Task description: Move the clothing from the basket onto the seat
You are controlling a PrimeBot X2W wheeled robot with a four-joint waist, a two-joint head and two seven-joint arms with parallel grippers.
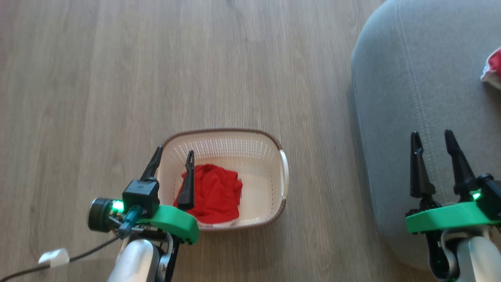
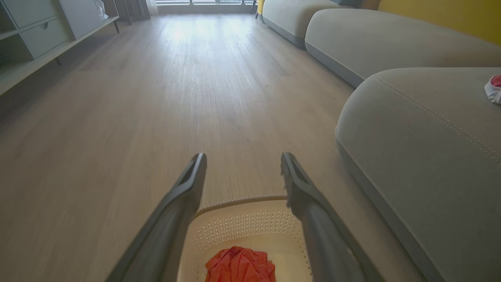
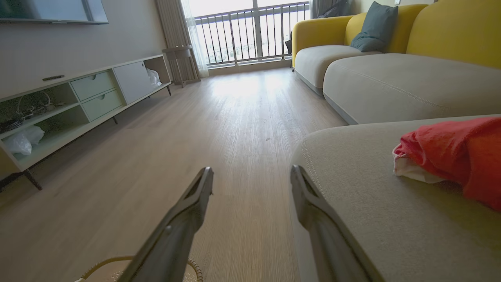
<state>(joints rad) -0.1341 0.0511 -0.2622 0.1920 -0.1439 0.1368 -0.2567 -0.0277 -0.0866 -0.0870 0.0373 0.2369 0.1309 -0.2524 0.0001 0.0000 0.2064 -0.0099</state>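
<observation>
Clothing is split between two places. One red garment (image 1: 213,194) lies crumpled in the basket (image 1: 223,130) on the wooden floor (image 1: 98,78), toward the basket's left and near side. A second red-and-white garment (image 1: 494,64) rests on the grey seat (image 1: 391,78), at the right edge of the head view. We judge the step in hand to be picking up the garment in the basket.

To do it well, we want the left fingers (image 1: 188,180) to drop into the middle of the heap, not its edge, so they gather several folds instead of one layer that slips out. Both tips should stay inside the basket wall. One finger sits close over the left rim in the head view, and closing there may catch the plastic and drag the light basket along. Once closed, a lift high enough for the cloth to clear the rim before swinging toward the seat looks sensible.

The left fingers stand wide apart and empty. The arm reaches forward over the basket's left part, tips toward the far wall, apparently above the garment and not touching it. The right fingers (image 1: 419,168) are likewise spread and hold nothing. That arm hangs over the near part of the seat, well apart from the garment lying there.
</observation>
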